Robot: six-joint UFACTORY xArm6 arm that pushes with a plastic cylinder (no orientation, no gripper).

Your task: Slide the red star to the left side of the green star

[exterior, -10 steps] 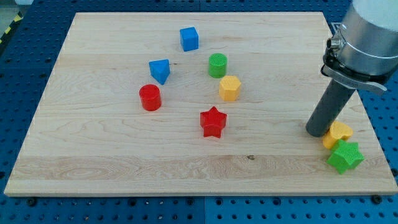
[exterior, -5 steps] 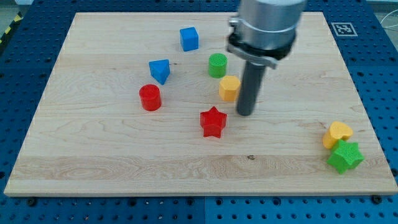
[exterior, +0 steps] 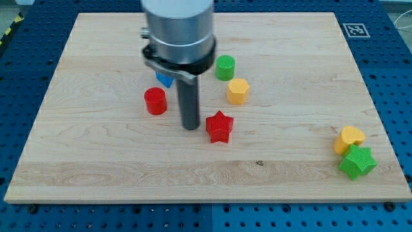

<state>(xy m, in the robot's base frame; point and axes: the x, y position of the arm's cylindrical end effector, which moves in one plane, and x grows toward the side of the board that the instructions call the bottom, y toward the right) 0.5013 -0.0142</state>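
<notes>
The red star (exterior: 220, 126) lies near the board's middle. My tip (exterior: 190, 127) rests on the board just to the view's left of the red star, close to it, with a narrow gap. The green star (exterior: 357, 162) sits at the view's bottom right corner of the board, touching a yellow heart (exterior: 349, 138) just above it. The arm's body hides the blue cube and most of a blue block (exterior: 165, 80).
A red cylinder (exterior: 155, 101) stands to the view's left of my tip. A green cylinder (exterior: 225, 67) and a yellow hexagonal block (exterior: 237, 91) stand above the red star. The wooden board (exterior: 77, 161) lies on a blue perforated table.
My tip has swept from the view's right, beside the yellow heart, across the board to the left side of the red star. No block has moved.
</notes>
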